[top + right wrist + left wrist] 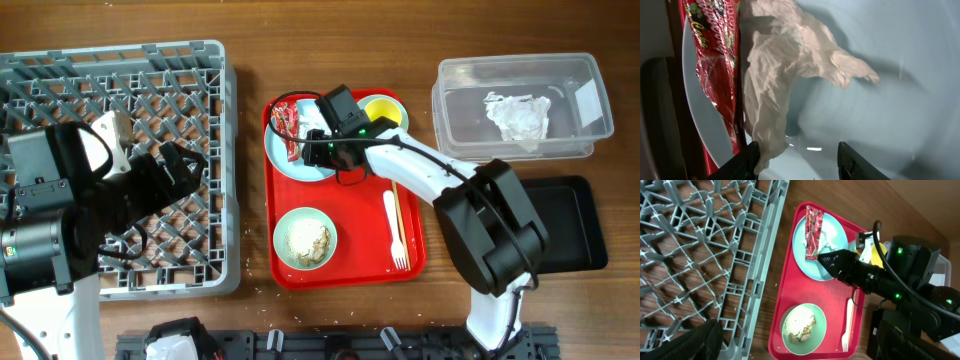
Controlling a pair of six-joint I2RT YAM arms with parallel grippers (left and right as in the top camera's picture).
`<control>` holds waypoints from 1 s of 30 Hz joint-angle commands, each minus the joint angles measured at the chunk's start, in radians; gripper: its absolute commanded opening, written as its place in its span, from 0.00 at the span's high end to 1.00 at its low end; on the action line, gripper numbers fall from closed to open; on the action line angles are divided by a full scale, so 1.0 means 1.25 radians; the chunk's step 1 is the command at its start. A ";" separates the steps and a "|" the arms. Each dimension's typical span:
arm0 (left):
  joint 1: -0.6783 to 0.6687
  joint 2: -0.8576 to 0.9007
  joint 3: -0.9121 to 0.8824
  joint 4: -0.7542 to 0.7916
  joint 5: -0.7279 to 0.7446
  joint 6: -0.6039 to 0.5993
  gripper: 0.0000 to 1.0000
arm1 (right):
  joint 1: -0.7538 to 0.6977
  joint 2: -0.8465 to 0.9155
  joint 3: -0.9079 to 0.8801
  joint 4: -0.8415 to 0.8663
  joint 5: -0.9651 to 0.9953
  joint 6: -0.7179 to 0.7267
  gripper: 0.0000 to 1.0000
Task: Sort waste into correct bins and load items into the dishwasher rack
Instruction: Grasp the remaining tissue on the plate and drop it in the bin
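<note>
My right gripper [318,150] [797,150] is open, low over the light blue bowl [280,158] on the red tray, its left finger touching a crumpled white napkin [775,75] [828,240]. A red snack wrapper [287,125] [715,55] lies beside the napkin in that bowl. The green bowl [281,234] holds food scraps [308,240]. A yellow cup [385,108], a white fork [391,225] and chopsticks [397,190] are on the tray. My left gripper [185,165] is open and empty above the grey rack [150,80]. The white plate is not in view.
The clear tub [460,100] at the back right holds another crumpled napkin [518,115]. The black tray [575,230] lies in front of it. The red tray [350,272] sits between rack and bins. Crumbs dot the table by the rack.
</note>
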 commanded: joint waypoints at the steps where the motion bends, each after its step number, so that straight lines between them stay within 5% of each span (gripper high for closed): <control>1: 0.004 -0.002 0.010 0.002 -0.001 -0.006 0.00 | 0.000 0.013 0.002 0.018 -0.004 0.017 0.50; 6: 0.004 -0.002 0.010 0.002 -0.001 -0.006 0.00 | 0.000 0.014 0.002 0.030 -0.037 0.030 0.51; 10: 0.004 -0.002 0.010 0.002 -0.001 -0.006 0.00 | 0.000 0.014 0.002 0.029 -0.035 0.032 0.75; 12: 0.004 -0.002 0.010 0.002 -0.001 -0.006 0.00 | 0.000 0.014 0.002 0.018 -0.038 0.045 0.96; 26: 0.004 -0.002 0.010 0.002 -0.001 -0.006 0.00 | -0.086 -0.438 0.009 -0.174 0.163 -0.036 0.96; 30: 0.004 -0.002 0.010 0.002 -0.001 -0.006 0.00 | -0.257 -0.520 0.019 -0.179 0.299 -0.065 0.96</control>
